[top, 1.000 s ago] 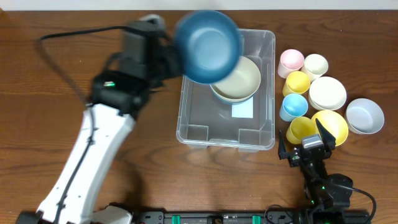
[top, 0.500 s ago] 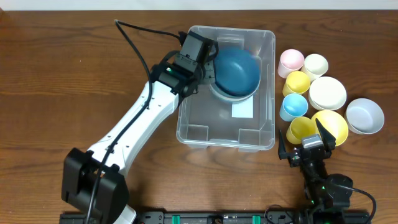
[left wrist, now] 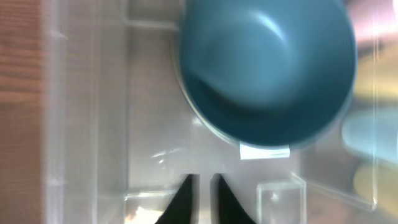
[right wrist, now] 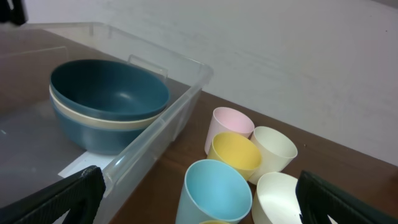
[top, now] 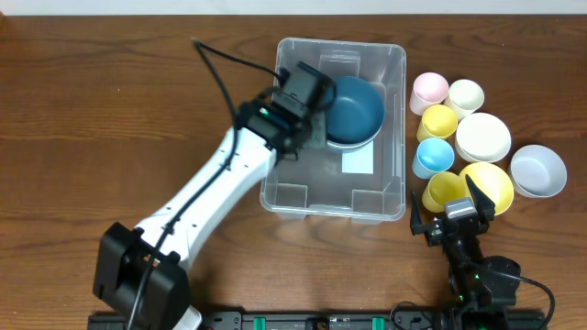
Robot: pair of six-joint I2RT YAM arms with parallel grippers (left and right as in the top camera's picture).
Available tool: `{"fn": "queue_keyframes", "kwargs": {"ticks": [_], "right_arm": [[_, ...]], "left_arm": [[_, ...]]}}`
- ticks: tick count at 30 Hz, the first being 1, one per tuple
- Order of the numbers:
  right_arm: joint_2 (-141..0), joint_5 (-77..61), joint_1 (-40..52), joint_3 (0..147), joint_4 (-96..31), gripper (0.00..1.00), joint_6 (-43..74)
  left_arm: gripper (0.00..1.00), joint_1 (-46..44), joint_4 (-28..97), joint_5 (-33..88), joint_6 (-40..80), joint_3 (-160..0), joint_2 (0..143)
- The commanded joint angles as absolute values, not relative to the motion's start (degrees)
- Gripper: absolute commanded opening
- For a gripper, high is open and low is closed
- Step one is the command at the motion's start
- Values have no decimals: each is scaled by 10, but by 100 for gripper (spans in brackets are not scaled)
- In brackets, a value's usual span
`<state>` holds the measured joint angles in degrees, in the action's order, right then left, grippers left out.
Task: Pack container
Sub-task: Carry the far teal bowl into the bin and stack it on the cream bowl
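The left end effector [left wrist: 203, 186] hangs above the container [top: 316, 179], its fingers nearly closed with only a thin slit between them and nothing in it. Ahead of the tips and clear of them, a dark blue bowl [left wrist: 267, 68] sits at the container's far end, next to the white label [top: 358, 163] on the floor. The right end effector [right wrist: 199, 180] is spread wide and empty, low over the bench [top: 110, 92] just right of the container's near corner. Its wrist view shows side-on what the overhead view nearly hides: a cream bowl [right wrist: 93, 117] rim under the blue bowl, with more dark blue below. Only the overhead view shows the yellow bowl [top: 495, 183] among the cups.
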<state>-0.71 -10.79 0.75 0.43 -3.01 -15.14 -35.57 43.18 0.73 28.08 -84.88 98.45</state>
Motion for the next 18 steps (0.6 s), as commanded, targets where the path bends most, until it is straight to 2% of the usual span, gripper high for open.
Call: {"fn": "queue_keyframes", "kwargs": {"ticks": [1,8,18], "right_arm": [[-4,-114,3,3,-32,99,-142],[-4,-114,3,3,-32,99,-142],[-4,-114,3,3,-32,99,-142]], "left_arm": [[6,-387,453,8,274,-855,971],[6,-438,462,-1,253,-855,1012],[6,-441,439,-9,227,-855,1090]]}}
